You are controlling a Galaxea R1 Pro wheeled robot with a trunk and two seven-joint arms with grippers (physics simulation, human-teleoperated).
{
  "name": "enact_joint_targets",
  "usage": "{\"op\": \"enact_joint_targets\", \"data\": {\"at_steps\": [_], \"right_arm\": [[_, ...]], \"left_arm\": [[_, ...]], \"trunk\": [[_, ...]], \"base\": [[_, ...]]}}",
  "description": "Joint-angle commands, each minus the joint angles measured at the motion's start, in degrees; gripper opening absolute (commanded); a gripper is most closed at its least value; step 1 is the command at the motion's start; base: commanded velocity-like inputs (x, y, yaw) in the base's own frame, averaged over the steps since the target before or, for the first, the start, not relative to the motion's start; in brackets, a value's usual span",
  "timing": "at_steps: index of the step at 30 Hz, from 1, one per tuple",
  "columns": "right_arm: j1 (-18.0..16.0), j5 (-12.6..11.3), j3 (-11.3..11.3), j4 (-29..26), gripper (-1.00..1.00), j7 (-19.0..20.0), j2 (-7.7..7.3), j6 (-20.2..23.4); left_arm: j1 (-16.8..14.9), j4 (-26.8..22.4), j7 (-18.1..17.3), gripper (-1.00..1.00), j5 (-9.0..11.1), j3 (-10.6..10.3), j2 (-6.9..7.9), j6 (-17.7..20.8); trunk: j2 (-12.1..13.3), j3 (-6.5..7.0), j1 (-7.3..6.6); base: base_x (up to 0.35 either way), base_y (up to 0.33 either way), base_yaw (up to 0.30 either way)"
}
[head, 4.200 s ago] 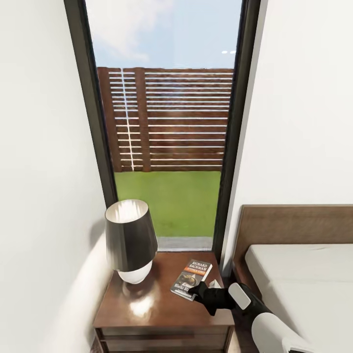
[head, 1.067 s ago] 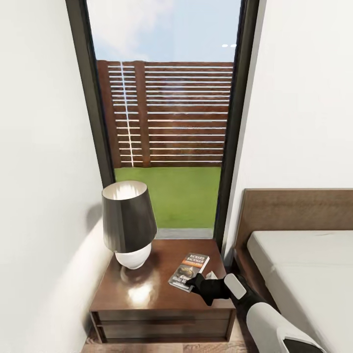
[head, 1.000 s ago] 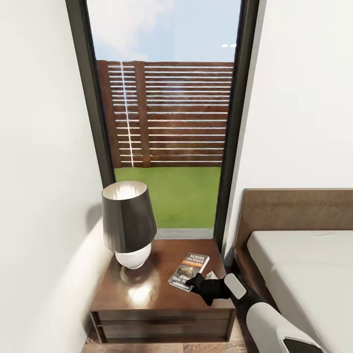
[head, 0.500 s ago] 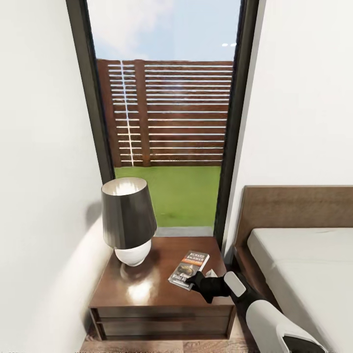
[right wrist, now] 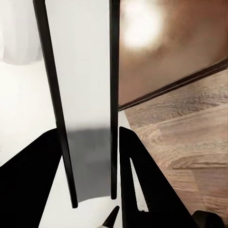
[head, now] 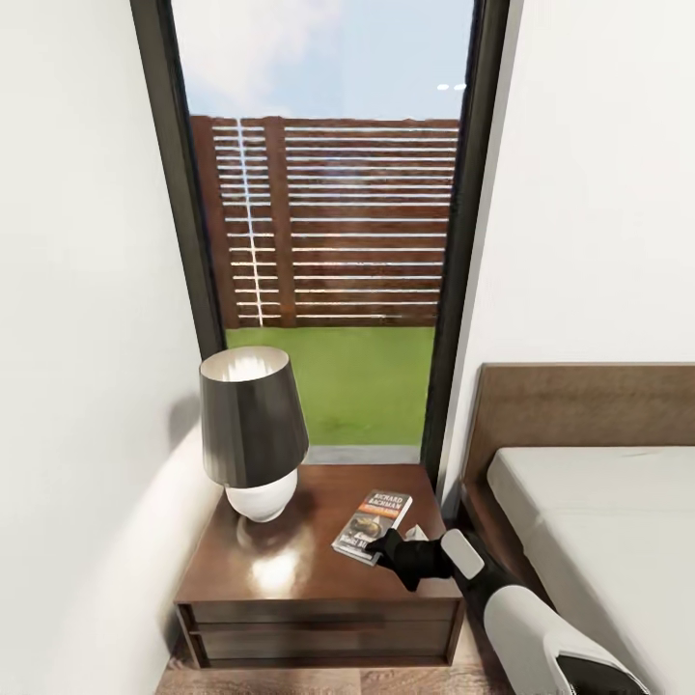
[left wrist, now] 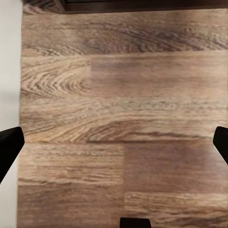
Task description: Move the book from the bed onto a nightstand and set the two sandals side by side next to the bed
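The book (head: 376, 521), dark with an orange band, lies on the right part of the nightstand (head: 290, 579) top, beside the bed (head: 598, 521). My right gripper (head: 384, 550) is shut on the book's near corner. In the right wrist view the book (right wrist: 83, 95) runs edge-on between the black fingers (right wrist: 142, 185), above the glossy nightstand (right wrist: 180, 42). My left gripper (left wrist: 114, 145) hangs open over bare wood floor with nothing between its fingers. The two sandals are out of view.
A lamp (head: 253, 434) with a dark shade and white base stands on the nightstand's left half. A tall dark-framed window (head: 328, 241) rises behind it, and white walls close in on both sides. The headboard (head: 579, 410) stands right of the nightstand.
The camera has sunk a little since the oldest frame, so more of the nightstand's front shows. My right gripper stays shut on the book's near corner.
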Motion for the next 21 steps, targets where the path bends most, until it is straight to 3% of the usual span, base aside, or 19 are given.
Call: {"op": "enact_joint_targets", "data": {"at_steps": [1,8,18,21], "right_arm": [[-0.2,0.5,-0.5,0.0,-1.00,0.1,0.05,0.3],[-1.0,0.2,-0.5,0.0,-1.00,-1.6,0.08,0.3],[-1.6,-3.7,-0.5,0.0,-1.00,-5.4,0.05,0.2],[-1.7,-4.3,-0.5,0.0,-1.00,-6.3,0.05,0.2]], "left_arm": [[0.0,0.0,0.1,1.00,0.4,-0.5,0.03,-0.2],[0.0,0.0,0.1,1.00,0.4,-0.5,0.03,-0.2],[0.0,0.0,0.1,1.00,0.4,-0.5,0.03,-0.2],[0.0,0.0,0.1,1.00,0.4,-0.5,0.03,-0.2]], "trunk": [[-0.4,-0.24,0.22],[-3.2,-1.50,1.75],[-3.2,-1.50,1.75],[-4.5,-2.04,2.41]], "base": [[0.000,0.000,0.000],[0.000,0.000,0.000],[0.000,0.000,0.000],[0.000,0.000,0.000]]}}
